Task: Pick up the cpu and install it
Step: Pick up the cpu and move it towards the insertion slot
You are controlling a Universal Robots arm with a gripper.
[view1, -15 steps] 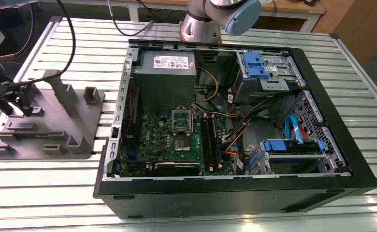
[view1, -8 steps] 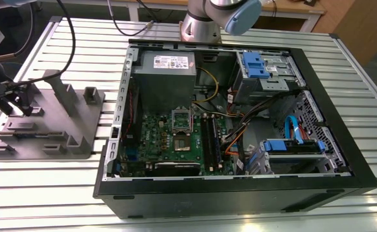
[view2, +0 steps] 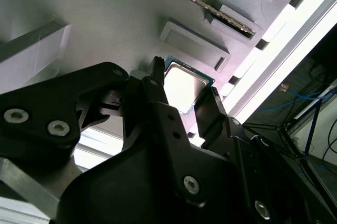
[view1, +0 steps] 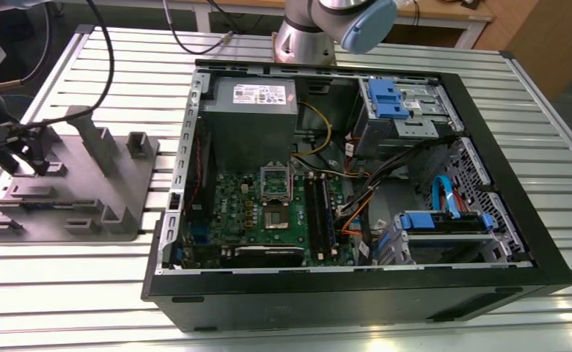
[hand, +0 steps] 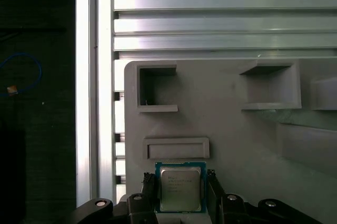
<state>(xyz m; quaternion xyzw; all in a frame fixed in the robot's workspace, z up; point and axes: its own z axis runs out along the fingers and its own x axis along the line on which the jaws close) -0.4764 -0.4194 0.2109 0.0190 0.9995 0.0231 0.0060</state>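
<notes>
Straddling the cpu (hand: 180, 188), tool (hand: 180, 177) low, cpu flat on grey fixture (hand: 237, 129).

A slatted aluminium table (view1: 61, 293) carries a grey fixture plate (view1: 75, 187), an open computer case (view1: 345, 301) and the arm's base (view1: 303, 40).

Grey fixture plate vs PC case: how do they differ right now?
Colour: the fixture plate is grey; the PC case is black.
Shape: the plate is low with raised blocks; the case is a deep open box.
Contents: the plate carries the cpu, with the tool at it; the case holds the green motherboard.
Shared: both rest on the slatted table.
</notes>
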